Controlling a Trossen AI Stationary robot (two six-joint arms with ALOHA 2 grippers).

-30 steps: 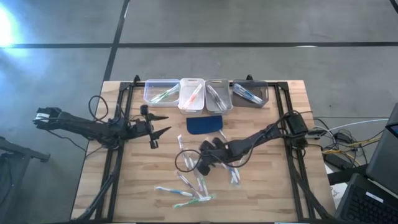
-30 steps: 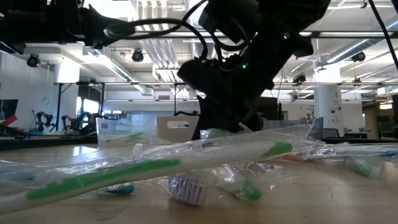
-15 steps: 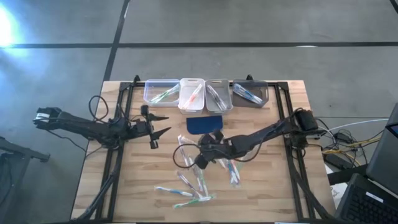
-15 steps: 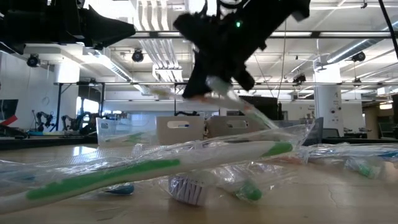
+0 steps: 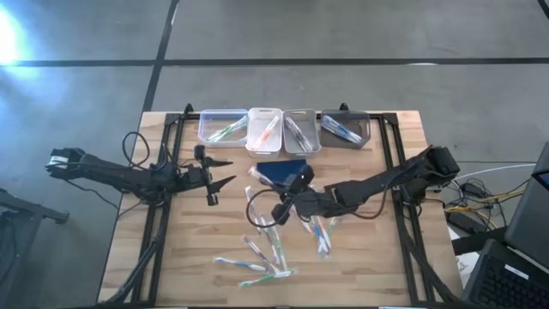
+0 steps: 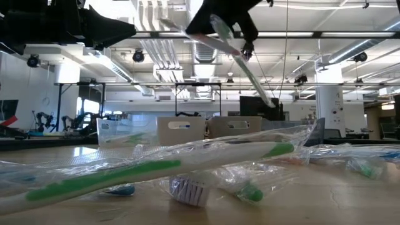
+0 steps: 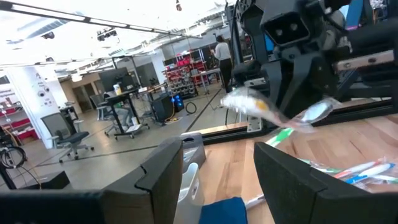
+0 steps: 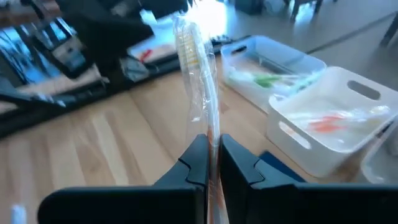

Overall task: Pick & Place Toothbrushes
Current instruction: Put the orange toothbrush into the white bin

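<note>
Right tool (image 8: 213, 158), wrapped toothbrush (image 8: 198, 68) now higher.

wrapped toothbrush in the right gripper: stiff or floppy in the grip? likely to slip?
Probably stiff: the toothbrush stands straight out past the right gripper, no visible sag. Its clear wrapper looks loose and crinkled, so it may slide against the handle. Likely light: the shut fingertips pinch it partway along, and in the low view it hangs tilted above the table.

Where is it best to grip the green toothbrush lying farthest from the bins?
Probably mid-handle of the green toothbrush, coming from straight above and closing across its length: it lies flat and thin in its wrapper, with other toothbrushes close by.
</note>
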